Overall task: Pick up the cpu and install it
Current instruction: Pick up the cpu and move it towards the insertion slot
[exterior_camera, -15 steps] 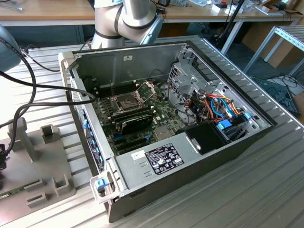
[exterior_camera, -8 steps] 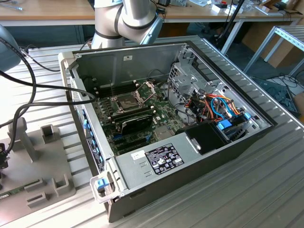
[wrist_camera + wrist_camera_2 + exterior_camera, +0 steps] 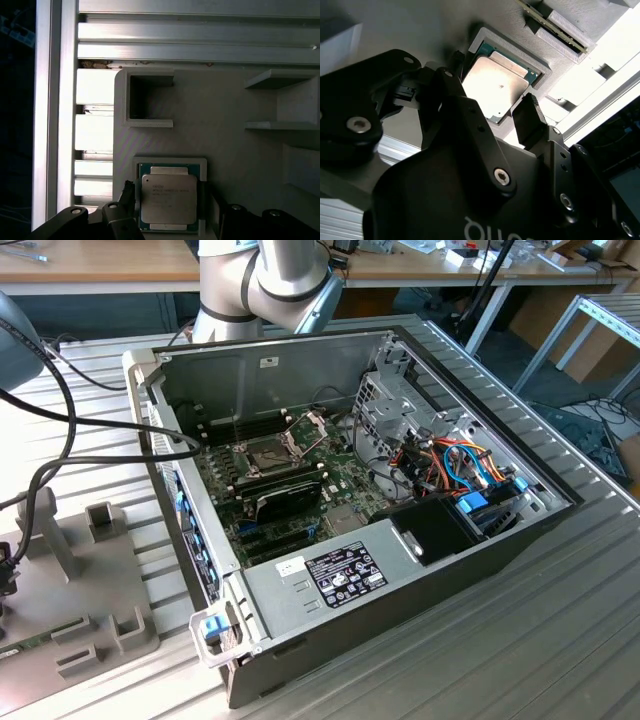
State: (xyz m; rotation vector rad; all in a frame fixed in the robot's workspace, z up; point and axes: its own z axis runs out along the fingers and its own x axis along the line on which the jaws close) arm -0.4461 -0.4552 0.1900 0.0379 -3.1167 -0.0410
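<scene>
Got the cpu [image 3: 169, 199] lying flat, silver lid up, in a shallow square pocket of the grey printed holder [image 3: 225, 130]; seated level, not tilted, with green edge showing round the lid in both wrist views; pretty much square but a touch longer one way, and going by the first wrist view, that longer way lying crosswise to the line from finger to finger; print lines on the lid running finger to finger

Pincer-wise: gripper [image 3: 494, 80] hanging right over the chip, spread wider than the chip, holding nothing; one of the black fingers [image 3: 449, 87] just beside one edge of the pocket, the other just beside the opposite edge, chip dead between them; can't tell about actual contact between pads and package, looks like a sliver of gap on both sides

Around it: more pockets and ledges on the same holder; aluminium slats of the table [image 3: 200, 50] just past it

Over in the exterior view: open computer case [image 3: 400, 570] mid-table; dark square socket [image 3: 268, 454] on the board with its shiny frame [image 3: 308, 426] flipped up; black card [image 3: 288, 502] just beside the socket; grey holder off at the exterior view's left, close beside the case
</scene>
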